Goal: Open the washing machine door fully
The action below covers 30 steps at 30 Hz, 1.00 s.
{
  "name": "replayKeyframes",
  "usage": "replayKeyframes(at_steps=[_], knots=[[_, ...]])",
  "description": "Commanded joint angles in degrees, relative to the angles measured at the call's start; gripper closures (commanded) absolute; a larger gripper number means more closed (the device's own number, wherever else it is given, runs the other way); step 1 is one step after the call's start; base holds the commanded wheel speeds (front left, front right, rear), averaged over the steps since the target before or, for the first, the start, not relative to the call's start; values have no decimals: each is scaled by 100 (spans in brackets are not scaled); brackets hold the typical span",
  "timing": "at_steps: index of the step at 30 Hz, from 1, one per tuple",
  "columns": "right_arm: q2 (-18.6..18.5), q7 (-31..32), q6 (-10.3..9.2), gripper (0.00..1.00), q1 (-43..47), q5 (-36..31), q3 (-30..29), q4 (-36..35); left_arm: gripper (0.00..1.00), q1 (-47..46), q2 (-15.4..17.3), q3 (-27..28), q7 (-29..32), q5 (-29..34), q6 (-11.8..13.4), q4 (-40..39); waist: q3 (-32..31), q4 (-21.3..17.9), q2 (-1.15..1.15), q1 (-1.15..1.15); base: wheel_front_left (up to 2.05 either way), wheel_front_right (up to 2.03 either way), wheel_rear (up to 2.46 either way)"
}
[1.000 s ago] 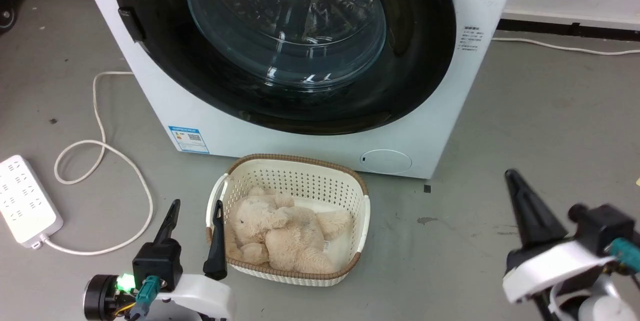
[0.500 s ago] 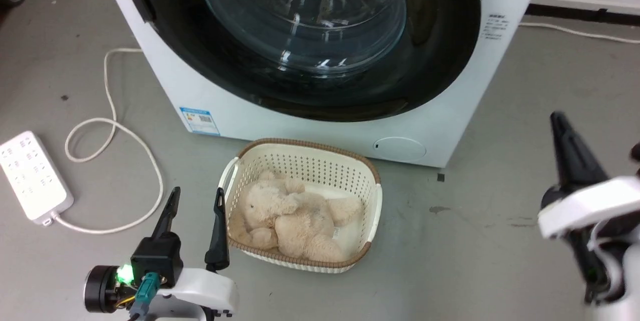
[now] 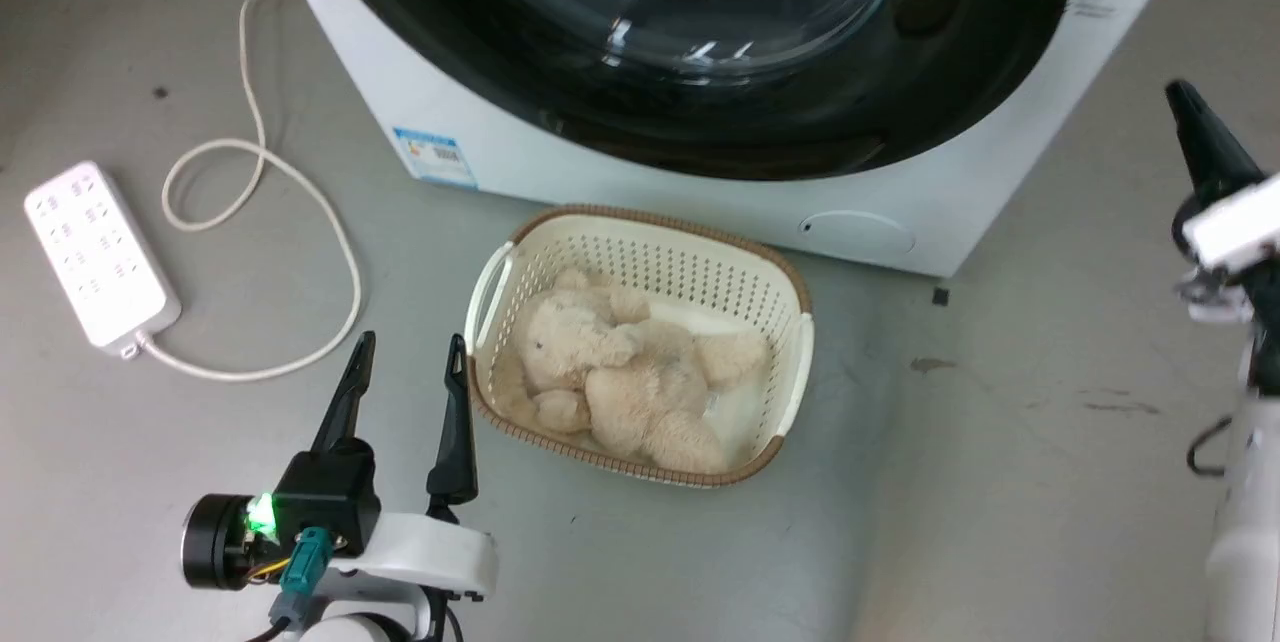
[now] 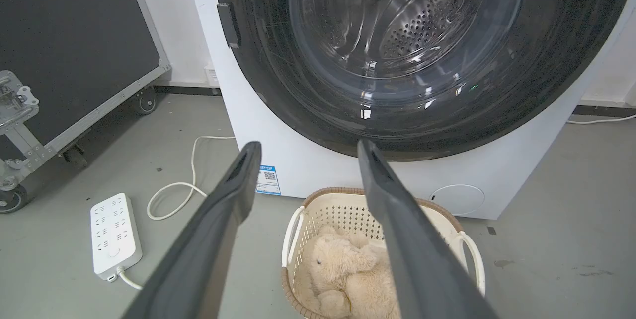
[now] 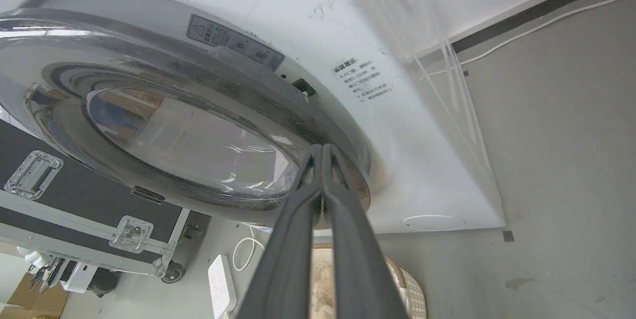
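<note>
A: Door pos.?
B: At 12 o'clock of head view: washing machine door (image 3: 800, 137), flat vs front of washing machine (image 3: 620, 187). Latched or ajar: can't tell.
A: L jaws?
B: Spread wide, 7 o'clock, over floor (image 3: 1000, 482), just beside basket (image 3: 795, 342) w/ plush bear (image 3: 610, 372).
A: R jaws?
B: Pressed together, 3 o'clock, near machine's edge. In R wrist view, tips close to door rim; contact unclear.
A: Other?
B: Power strip (image 3: 100, 252) at 9 o'clock, cord (image 3: 340, 252) looped on floor.
</note>
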Motion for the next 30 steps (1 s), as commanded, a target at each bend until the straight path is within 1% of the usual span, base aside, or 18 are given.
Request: replayKeyframes(at_steps=[1, 4, 5, 6, 12, 17, 18, 24, 25, 27, 29, 30], knots=[[25, 283, -2, 100, -428, 98, -180, 282, 0, -139, 3, -48, -63, -36, 42, -32, 127, 91, 0, -1, 0, 0, 0], [26, 652, -2, 100, -880, 93, -479, 678, 0, -179, 4, -97, -99, -54, 67, -43, 218, 186, 0, -1, 0, 0, 0], [26, 652, -2, 100, -880, 93, -479, 678, 0, -179, 4, -97, -99, -54, 67, -43, 218, 186, 0, -1, 0, 0, 0], [27, 857, -2, 100, -1194, 39, -682, 903, 0, -192, 4, -125, -123, -71, 90, -52, 278, 242, 0, -1, 0, 0, 0], [27, 1370, -2, 100, -2103, -246, -1388, 1491, 0, -228, 4, -235, -195, -123, 149, -41, 456, 411, 0, -1, 0, 0, 0], [27, 1701, -3, 100, -2802, -578, -1982, 1741, 0, -316, 4, -325, -255, -183, 206, -52, 626, 553, 0, -1, 0, 0, 0], [27, 1986, -3, 100, -3159, -816, -2345, 1886, 0, -376, 4, -395, -291, -221, 248, -67, 732, 636, 0, -1, 0, 0, 0], [30, 2598, -3, 100, -3761, -1272, -3018, 2063, 0, -488, 4, -539, -362, -292, 340, -92, 919, 773, 0, -1, 0, 0, 0], [30, 2598, -3, 100, -3761, -1272, -3018, 2063, 0, -488, 4, -539, -362, -292, 340, -92, 919, 773, 0, -1, 0, 0, 0], [31, 2910, -3, 100, -4034, -1383, -3328, 2210, 0, -536, 4, -589, -398, -317, 378, -93, 993, 827, 0, -1, 0, 0, 0], [32, 3122, -3, 100, -4168, -1442, -3501, 2307, 0, -567, 4, -616, -422, -332, 402, -87, 1026, 859, 0, -1, 0, 0, 0], [32, 3122, -3, 100, -4168, -1442, -3501, 2307, 0, -567, 4, -616, -422, -332, 402, -87, 1026, 859, 0, -1, 0, 0, 0]])
